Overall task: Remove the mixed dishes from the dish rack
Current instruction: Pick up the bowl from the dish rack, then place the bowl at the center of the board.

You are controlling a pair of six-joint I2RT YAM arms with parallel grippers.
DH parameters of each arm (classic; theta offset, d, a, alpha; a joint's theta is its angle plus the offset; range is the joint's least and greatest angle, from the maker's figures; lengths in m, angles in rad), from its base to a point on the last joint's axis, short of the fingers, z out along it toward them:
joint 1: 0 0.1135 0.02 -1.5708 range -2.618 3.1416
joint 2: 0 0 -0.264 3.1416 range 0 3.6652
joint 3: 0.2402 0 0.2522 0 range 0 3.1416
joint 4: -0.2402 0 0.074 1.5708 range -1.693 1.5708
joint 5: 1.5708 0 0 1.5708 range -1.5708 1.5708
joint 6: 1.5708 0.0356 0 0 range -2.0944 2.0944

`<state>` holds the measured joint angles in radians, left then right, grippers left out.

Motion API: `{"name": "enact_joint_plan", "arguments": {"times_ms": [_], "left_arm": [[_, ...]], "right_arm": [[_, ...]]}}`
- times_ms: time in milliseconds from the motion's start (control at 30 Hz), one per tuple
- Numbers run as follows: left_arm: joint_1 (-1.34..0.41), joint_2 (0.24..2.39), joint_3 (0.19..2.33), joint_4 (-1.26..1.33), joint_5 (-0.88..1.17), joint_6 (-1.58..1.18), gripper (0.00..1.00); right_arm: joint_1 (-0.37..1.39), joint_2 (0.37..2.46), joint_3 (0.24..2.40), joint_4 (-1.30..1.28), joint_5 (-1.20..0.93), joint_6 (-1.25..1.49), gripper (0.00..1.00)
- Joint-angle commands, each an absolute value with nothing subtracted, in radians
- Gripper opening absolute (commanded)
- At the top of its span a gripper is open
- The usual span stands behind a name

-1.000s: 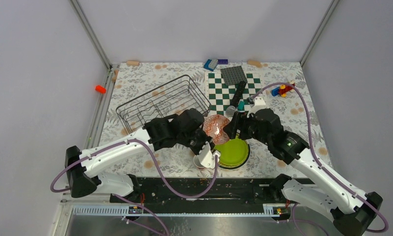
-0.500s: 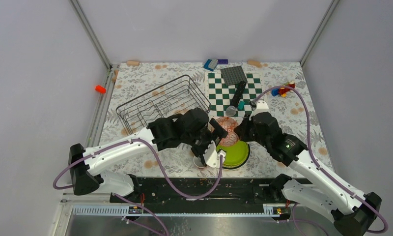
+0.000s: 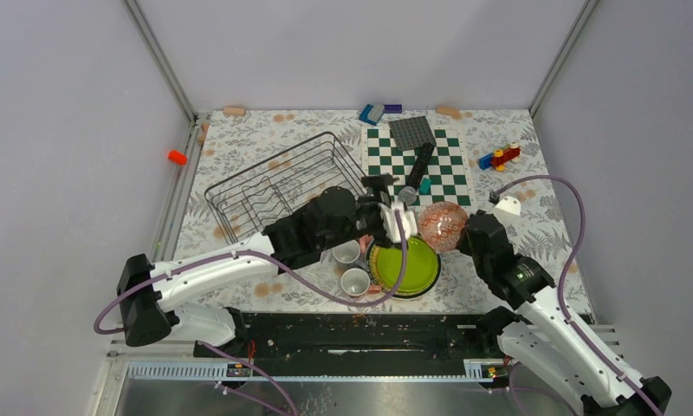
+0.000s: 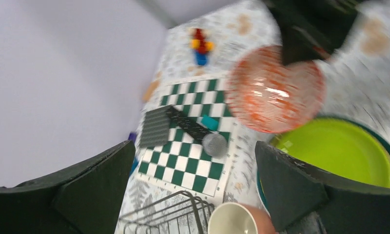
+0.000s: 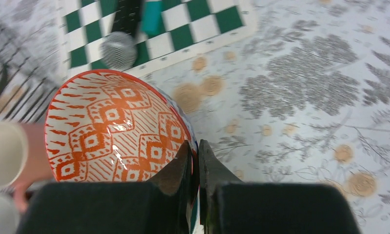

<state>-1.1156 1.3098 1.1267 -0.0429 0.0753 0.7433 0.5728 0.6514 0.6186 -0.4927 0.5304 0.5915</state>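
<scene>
R gripper clamped on patterned bowl rim, far-right of lime-green plate. L gripper wide open, holding nothing, above plate's far edge.

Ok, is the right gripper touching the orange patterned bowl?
Touching. The right wrist view shows the right gripper closed on the rim of the bowl, one finger on each side.
</scene>
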Motion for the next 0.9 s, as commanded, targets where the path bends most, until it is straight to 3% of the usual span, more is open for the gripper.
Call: {"name": "enact_joint_plan", "arguments": {"times_ms": [0,100,200,467,600,867], "left_arm": [[-1.109,1.283,1.116,0.339,-0.455,0.322,0.99],[-1.093,1.275,1.060,0.391,-0.727,0.213,0.99],[-1.056,1.254,1.013,0.327,-0.858,0.088,0.99],[-0.891,1.069,0.847,0.037,-0.882,-0.378,0.99],[-0.848,0.929,0.705,0.071,-0.874,-0.428,0.99],[-0.832,0.778,0.577,0.014,-0.895,-0.485,0.99]], "right_arm": [[0.466,0.659,0.579,-0.482,0.664,0.734,0.00],[0.423,0.646,0.528,-0.449,0.675,0.785,0.00],[0.374,0.638,0.503,-0.454,0.693,0.815,0.00],[0.345,0.577,0.455,-0.615,0.750,1.016,0.00],[0.344,0.480,0.424,-0.696,0.731,1.055,0.07],[0.344,0.359,0.433,-0.947,0.712,1.130,0.08]]}}
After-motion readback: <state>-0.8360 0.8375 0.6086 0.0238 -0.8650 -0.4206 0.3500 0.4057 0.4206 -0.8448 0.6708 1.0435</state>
